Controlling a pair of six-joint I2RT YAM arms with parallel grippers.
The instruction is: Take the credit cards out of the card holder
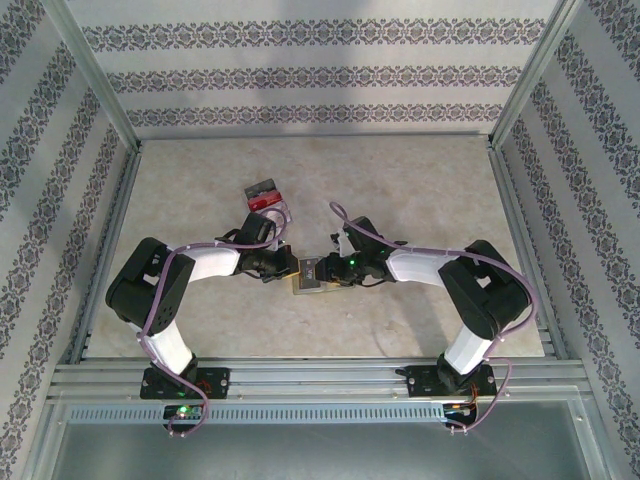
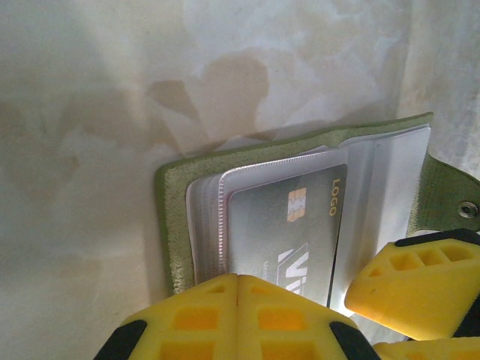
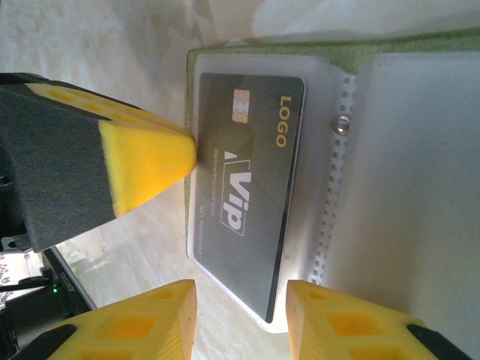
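Two yellow-fingered grippers are shown meeting over the open olive-green card holder [image 2: 171, 225], which lies flat on the pale table [image 1: 430, 190] midway between the arm bases. The left gripper [image 2: 237, 289] is almost fully closed, its joined tips pressed at the holder's edge, apparently to pin it. The right gripper [image 3: 241, 307] is held partly open, its fingers set either side of the near short end of the dark grey card [image 3: 247, 187]; contact with the card cannot be confirmed. This card is seated in a translucent sleeve [image 3: 330, 172]. A red card [image 1: 266, 201] is seen lying on the table, well apart from the holder. The grey card is judged light, thin, stiff and glossy, hence liable to slip; the sleeves are soft and may be dragged along with it. A hold is best taken at the short end nearest the fingers, with the holder pinned.
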